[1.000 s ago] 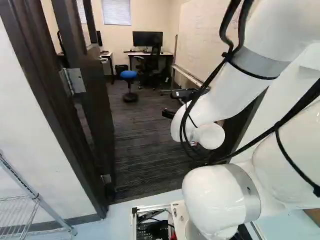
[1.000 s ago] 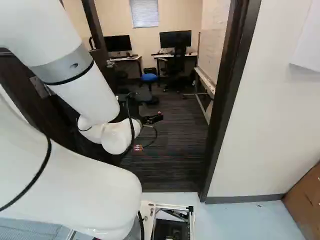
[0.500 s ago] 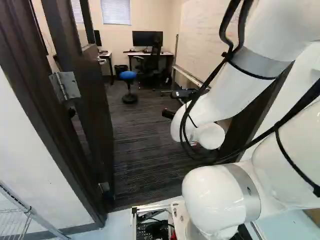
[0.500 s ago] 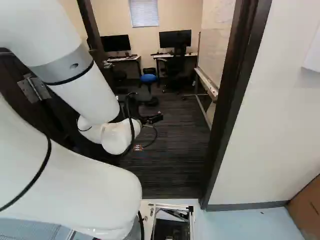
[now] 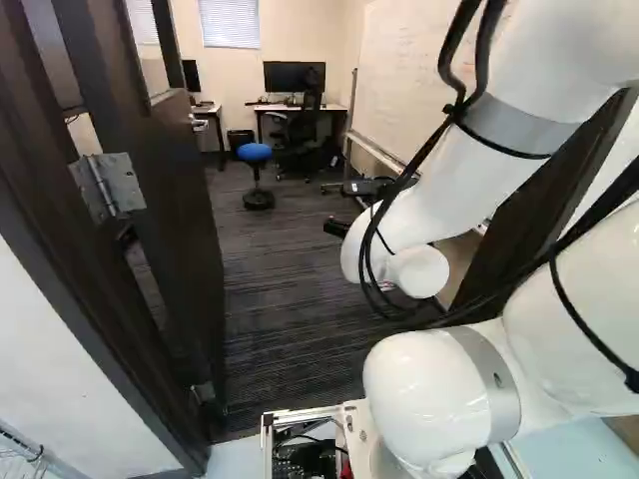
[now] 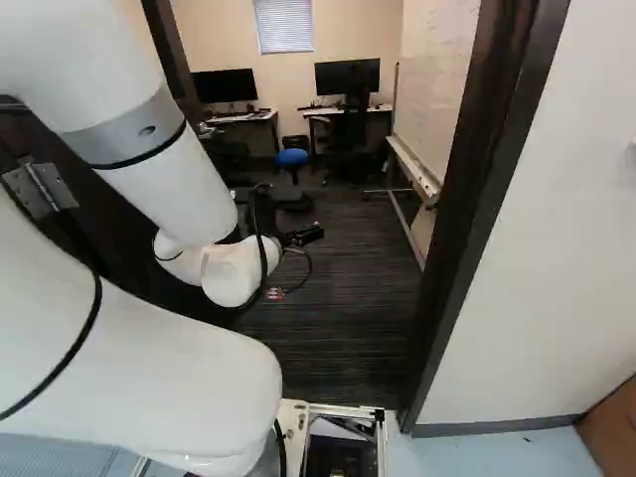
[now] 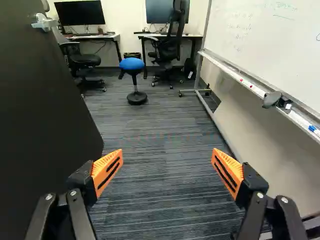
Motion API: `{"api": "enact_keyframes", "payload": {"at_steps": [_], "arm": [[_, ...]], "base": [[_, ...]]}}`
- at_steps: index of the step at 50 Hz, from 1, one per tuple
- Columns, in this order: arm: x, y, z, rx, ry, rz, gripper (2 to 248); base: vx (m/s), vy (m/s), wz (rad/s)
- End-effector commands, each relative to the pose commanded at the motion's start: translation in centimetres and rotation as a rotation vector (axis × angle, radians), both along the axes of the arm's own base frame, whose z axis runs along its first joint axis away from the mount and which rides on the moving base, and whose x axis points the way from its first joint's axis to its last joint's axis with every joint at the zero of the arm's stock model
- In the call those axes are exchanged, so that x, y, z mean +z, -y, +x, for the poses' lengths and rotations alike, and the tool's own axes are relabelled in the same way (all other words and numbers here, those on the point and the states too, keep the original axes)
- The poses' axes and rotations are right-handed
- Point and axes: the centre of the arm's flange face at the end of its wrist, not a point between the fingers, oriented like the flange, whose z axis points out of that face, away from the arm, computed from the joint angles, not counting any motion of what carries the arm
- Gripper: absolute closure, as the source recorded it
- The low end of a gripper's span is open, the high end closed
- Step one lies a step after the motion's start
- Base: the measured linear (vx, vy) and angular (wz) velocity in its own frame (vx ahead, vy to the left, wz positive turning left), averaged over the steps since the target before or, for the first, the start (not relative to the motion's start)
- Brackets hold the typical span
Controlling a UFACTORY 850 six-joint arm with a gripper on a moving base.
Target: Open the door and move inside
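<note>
The base has moved ahead toward the doorway, so the whole scene has shifted; the arm keeps the same pose above its joint. From left to right in the left base view: the dark door (image 5: pixel 180 200) stands open into the room, hung on a metal hinge (image 5: pixel 108 187), its lever handle (image 7: pixel 44 22) on the far part. Beyond it, a blue-topped stool (image 5: pixel 255 153) stands on dark striped carpet (image 5: pixel 285 289), before a surface (image 5: pixel 330 108) with a monitor (image 5: pixel 295 77). A black office chair (image 5: pixel 305 118) is beside the stool. Next comes the end effector (image 6: pixel 303 236), reaching through the doorway. The wrist view shows its two orange pads (image 7: pixel 107 170) spread wide apart, gripping nothing. The door is beside one finger; they seem apart, though the gap is hard to judge. Beside the other finger, a whiteboard (image 7: pixel 265 45) stands on a frame. Farthest right is the dark door frame (image 5: pixel 544 210).
</note>
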Motion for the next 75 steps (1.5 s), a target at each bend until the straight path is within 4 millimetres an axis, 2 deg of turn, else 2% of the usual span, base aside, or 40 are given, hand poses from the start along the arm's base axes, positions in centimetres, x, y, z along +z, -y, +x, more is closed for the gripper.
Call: {"api": "enact_keyframes", "payload": {"at_steps": [75], "arm": [[0.0, 0.0, 0.0, 0.0, 0.0, 0.0, 3]], "base": [[0.136, -0.001, -0.009]]}}
